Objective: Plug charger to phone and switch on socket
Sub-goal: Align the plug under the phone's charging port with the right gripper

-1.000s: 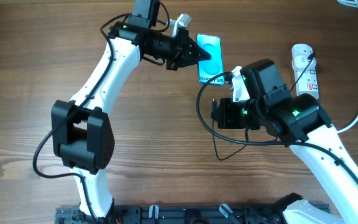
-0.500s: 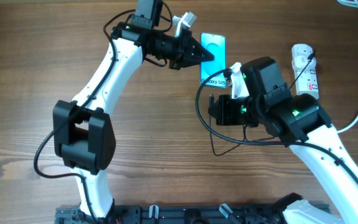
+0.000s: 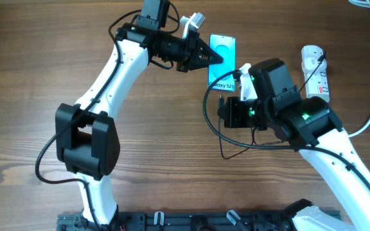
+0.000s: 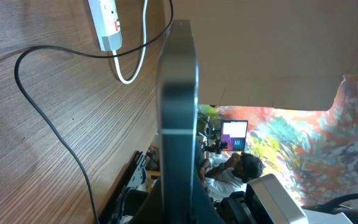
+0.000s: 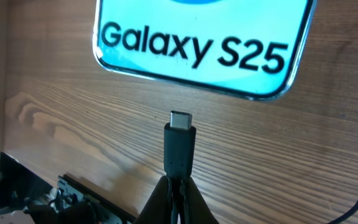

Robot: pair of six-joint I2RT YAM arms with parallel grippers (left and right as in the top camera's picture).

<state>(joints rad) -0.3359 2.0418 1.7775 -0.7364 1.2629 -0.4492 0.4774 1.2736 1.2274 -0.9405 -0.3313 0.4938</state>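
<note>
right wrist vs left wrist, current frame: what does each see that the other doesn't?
Right wrist only: plug pinched in the right pincer, its tip just short of the phone edge, which reads "Galaxy S25". Left wrist only: socket and its white cord, with the phone seen edge-on. Both: phone, wood table.

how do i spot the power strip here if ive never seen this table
Go to the right edge of the brown wooden table. Right of the cyan-screened smartphone lies a small white elongated power strip. Unlike the thick white cord beside it, it is a block with red markings.
</note>
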